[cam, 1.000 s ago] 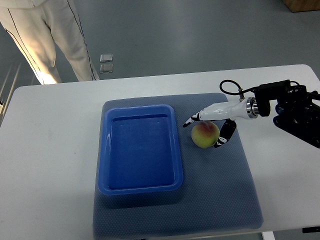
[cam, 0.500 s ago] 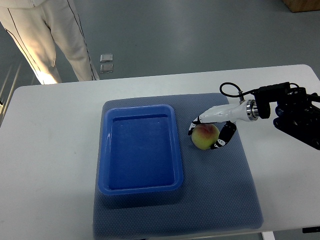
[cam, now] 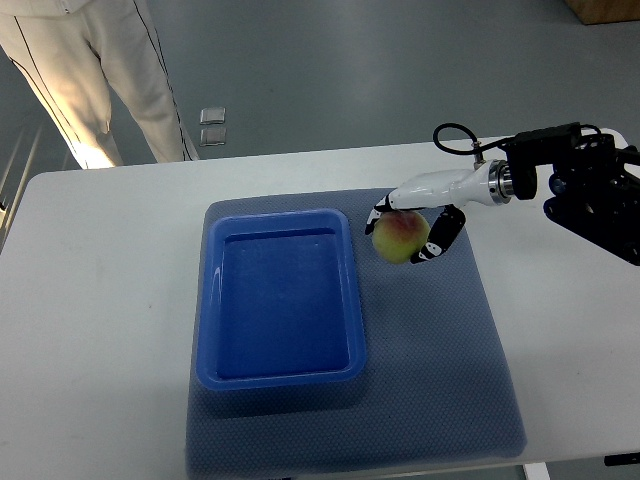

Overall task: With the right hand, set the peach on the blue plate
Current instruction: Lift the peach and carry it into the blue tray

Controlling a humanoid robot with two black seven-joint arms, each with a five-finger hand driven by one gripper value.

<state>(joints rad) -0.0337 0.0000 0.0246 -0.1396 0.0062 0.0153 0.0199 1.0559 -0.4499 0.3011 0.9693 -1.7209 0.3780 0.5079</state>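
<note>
A yellow-green peach (cam: 400,237) with a red blush is held in my right hand (cam: 405,232), whose white and black fingers are curled around it. The peach hangs a little above the grey mat (cam: 440,360), just right of the blue plate's far right corner. The blue plate (cam: 281,372) is a deep rectangular tray lying on the left half of the mat, with nothing in it. My right arm (cam: 570,185) comes in from the right edge. The left arm does not show.
The mat lies on a white table (cam: 100,320). A person in light trousers (cam: 95,70) stands beyond the table's far left edge. A brown box corner (cam: 605,10) shows at the top right on the floor.
My right hand closed on the peach, then lifted it off the mat and carried it slightly up and left in the picture.
</note>
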